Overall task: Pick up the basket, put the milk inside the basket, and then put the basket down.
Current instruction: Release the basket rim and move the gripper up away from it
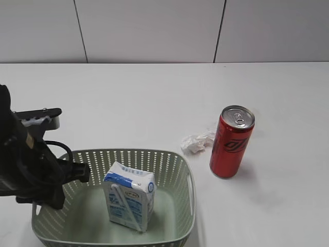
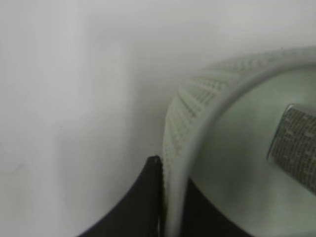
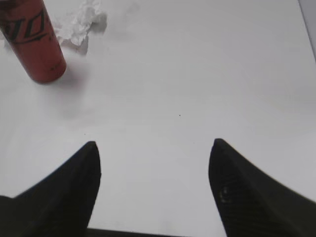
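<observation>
The sage-green basket (image 1: 177, 170) sits at the front left of the table with the white and blue milk carton (image 1: 129, 195) standing upright inside it. My left gripper (image 1: 49, 198) is shut on the basket's left rim; in the left wrist view the rim (image 2: 197, 106) runs between the two black fingers of the left gripper (image 2: 173, 197), and a corner of the milk carton (image 2: 296, 148) shows at the right. My right gripper (image 3: 154, 148) is open and empty above bare table. It is out of the exterior view.
A tall red drink can (image 1: 231, 141) stands right of the basket, and also shows in the right wrist view (image 3: 34, 39). A crumpled white tissue (image 1: 198, 141) lies beside it on the left. The white table meets a panelled wall at the back.
</observation>
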